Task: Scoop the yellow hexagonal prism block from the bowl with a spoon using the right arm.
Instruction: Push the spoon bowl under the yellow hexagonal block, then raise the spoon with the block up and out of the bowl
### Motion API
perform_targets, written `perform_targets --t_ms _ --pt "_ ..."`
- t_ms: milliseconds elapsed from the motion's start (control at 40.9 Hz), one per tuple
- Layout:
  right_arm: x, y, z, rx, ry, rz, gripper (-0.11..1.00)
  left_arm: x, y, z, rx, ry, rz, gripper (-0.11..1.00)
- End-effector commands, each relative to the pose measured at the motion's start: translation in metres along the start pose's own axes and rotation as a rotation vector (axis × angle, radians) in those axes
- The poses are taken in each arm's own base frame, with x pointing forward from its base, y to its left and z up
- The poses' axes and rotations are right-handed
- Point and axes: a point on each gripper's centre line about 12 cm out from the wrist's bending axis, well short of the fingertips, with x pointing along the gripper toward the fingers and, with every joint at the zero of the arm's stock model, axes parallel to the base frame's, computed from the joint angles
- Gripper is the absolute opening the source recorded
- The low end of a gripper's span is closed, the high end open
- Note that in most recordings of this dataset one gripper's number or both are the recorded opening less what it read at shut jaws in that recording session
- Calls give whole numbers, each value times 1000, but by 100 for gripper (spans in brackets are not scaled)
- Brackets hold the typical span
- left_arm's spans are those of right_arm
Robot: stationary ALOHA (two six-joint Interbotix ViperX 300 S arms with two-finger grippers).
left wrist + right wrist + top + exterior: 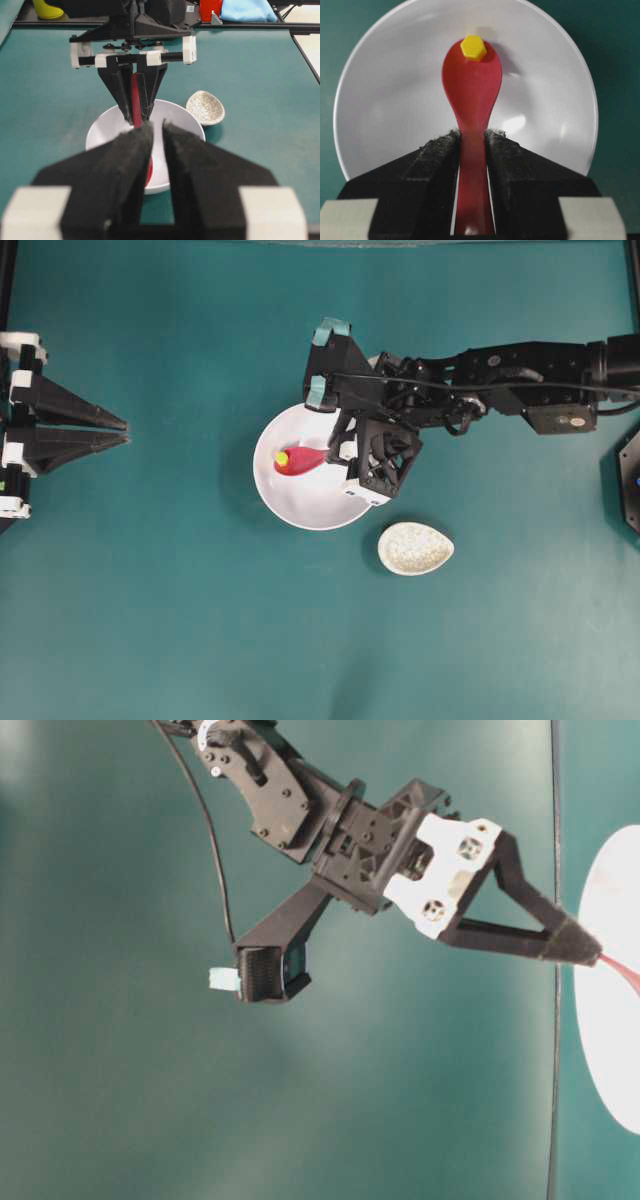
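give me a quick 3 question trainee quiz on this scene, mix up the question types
1. True or false: the right tool is shut on the spoon.
2. Where is the yellow block? A) on the table beside the white bowl B) at the tip of the spoon's scoop, inside the bowl C) in the speckled dish
3. Fill in: the left tool holds ____.

Key:
1. True
2. B
3. nothing; it is far from the bowl
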Motion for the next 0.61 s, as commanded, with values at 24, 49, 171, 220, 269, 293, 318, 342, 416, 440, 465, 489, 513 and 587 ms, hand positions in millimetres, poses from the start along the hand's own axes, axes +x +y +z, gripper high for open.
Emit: perform_targets --t_ms 24,49,171,220,269,293,318,342,416,440,465,489,513,587 --pt "-17 3 11 5 -70 7 25 2 0 12 3 -28 2 16" --pt "-18 3 10 4 -72 7 25 2 0 11 3 -25 2 16" --pt "-21 4 5 6 -90 7 25 2 0 11 4 -25 2 16" --pt "-23 4 3 10 -102 7 25 2 0 11 3 -25 2 16" --pt "-25 5 1 14 -114 9 25 2 0 11 3 -25 2 16" --pt "-26 5 0 16 -121 9 25 2 0 11 3 -23 2 16" --pt "-28 5 -1 18 -129 10 25 2 0 11 4 -23 2 16" --pt "-29 6 -3 20 -135 10 25 2 0 10 3 -21 2 16" --pt "-33 6 -5 24 -160 12 25 2 0 10 3 -21 2 16" --pt "-34 6 -6 25 -163 12 25 2 0 10 3 -21 2 16" --pt "-36 7 -6 25 -175 12 25 2 0 11 3 -23 2 16" --pt "-36 7 -8 24 -179 12 25 2 0 10 3 -21 2 16" --pt "-38 8 -8 24 -190 14 25 2 0 10 4 -21 2 16" --pt "-43 8 -9 22 -219 13 25 2 0 10 3 -21 2 16"
